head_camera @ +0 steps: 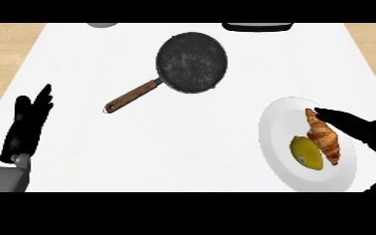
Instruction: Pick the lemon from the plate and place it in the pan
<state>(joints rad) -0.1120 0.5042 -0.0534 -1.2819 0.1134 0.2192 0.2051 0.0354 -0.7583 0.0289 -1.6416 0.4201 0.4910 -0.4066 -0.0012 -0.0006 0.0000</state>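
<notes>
Head view looks steeply down on a white counter [183,144], the broadest thing in sight, with wood showing at its far corners. On it the largest object is the white plate [283,124] at the near right, set within easy reach of the robot's right arm, which probably explains why that arm is the one working. Next in size is the dark pan [192,61], lying well apart from the plate toward the far middle, its bowl bare and its wooden handle [132,95] pointing back toward the near left; that leaves the round part open to anything brought over from the right.

The left hand [26,124] shows at the left edge, fingers straight and pointing up, holding nothing; it is resting there, out of the way.

The right hand [352,124] comes in from the right edge with its fingers extended over the plate's far right side, tips above the croissant [324,135]. It has hold of nothing, and its fingers look straight rather than curled.

The croissant lies on the plate's right half, just beside the lemon [308,152], which sits on the plate's near middle. The lemon is not yet grasped; judging from this, the reach has only begun, and the hand must pass the croissant to get round it.
</notes>
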